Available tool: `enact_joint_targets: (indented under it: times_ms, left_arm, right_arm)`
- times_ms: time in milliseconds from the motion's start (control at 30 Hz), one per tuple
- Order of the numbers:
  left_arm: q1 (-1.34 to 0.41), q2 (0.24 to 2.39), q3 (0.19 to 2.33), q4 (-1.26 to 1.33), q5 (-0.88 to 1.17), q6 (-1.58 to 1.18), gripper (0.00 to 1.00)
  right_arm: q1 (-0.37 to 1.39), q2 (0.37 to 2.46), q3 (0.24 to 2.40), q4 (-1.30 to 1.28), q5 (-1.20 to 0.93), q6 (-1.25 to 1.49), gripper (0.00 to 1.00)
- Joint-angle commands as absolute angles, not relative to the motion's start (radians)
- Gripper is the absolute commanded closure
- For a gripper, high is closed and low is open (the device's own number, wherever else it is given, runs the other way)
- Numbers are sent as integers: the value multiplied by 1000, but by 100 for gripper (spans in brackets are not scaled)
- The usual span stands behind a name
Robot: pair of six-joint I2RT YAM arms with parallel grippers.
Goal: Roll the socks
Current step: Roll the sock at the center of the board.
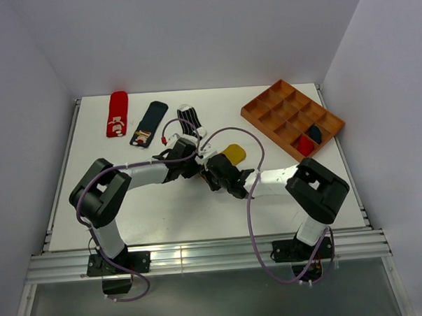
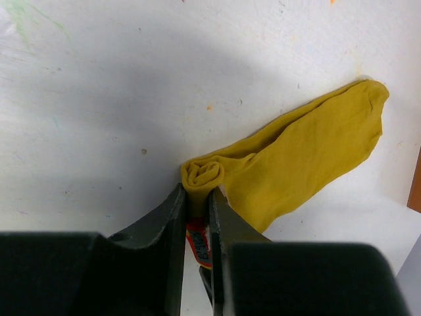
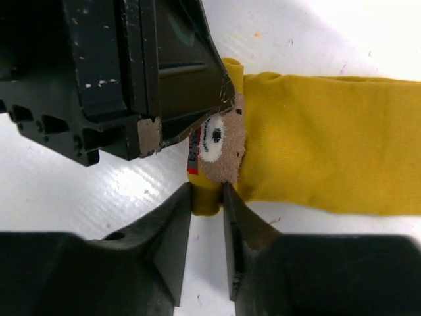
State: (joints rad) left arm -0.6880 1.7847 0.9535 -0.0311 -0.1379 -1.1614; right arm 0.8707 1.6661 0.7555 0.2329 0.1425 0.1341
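Observation:
The mustard yellow sock (image 1: 234, 154) lies mid-table, rolled up at its near end and flat beyond. My left gripper (image 2: 197, 197) is shut on one end of the roll (image 2: 201, 174), and the flat part (image 2: 309, 151) stretches away to the right. From the opposite side, my right gripper (image 3: 207, 197) is shut on the roll's other end (image 3: 209, 197), just below a beige patch with an eye (image 3: 220, 141). In the top view the two grippers meet, left (image 1: 190, 160) and right (image 1: 215, 173). A red sock (image 1: 116, 113), a navy patched sock (image 1: 148, 123) and a striped sock (image 1: 190, 118) lie flat at the back.
A wooden compartment tray (image 1: 278, 102) stands at the back right, with a red roll (image 1: 305, 145) and a navy roll (image 1: 313, 133) in its near compartments. The left gripper's black body (image 3: 131, 72) fills the upper left of the right wrist view, very close to my right fingers.

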Motion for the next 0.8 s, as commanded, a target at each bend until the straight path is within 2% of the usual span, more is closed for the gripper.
enact_joint_targets:
  times_ms: [0,33,100,133,167,200,367,433,633,767]
  left_arm:
    - [-698,1799,947,-114,-137,-1126,91]
    - [-698,1789,939,-109,-133,-1126,88]
    - [-698,1775,927,-92,-132,-1121,80]
    - [-698,1761,920,-86,-129,-1120,71]
    - [-696,1755,916,-80,-127,-1115,68]
    - [-698,1741,908,-80,-130,-1114,59]
    - [-693,1672,845,-32,-135,-1127,38]
    - [-690,1634,809,-9,-138,-1138,35]
    - [-683,1565,733,81,-137,-1147,35]
    - [-681,1559,724,118,-132,-1143,35]
  right_arm:
    - [888,1713,808,238,216,117,73]
    - [887,1721,808,230,222,136,89]
    - [877,1717,807,209,175,153,100]
    - [858,1709,805,201,140,179,100]
    - [844,1706,813,174,105,192,100]
    - [830,1695,813,166,34,216,100]
    - [683,1681,851,104,-266,301,100]
    - [606,1703,886,85,-429,347,100]
    - [459,1851,936,165,-854,492,100]
    - [408,1952,959,251,-972,577,100]
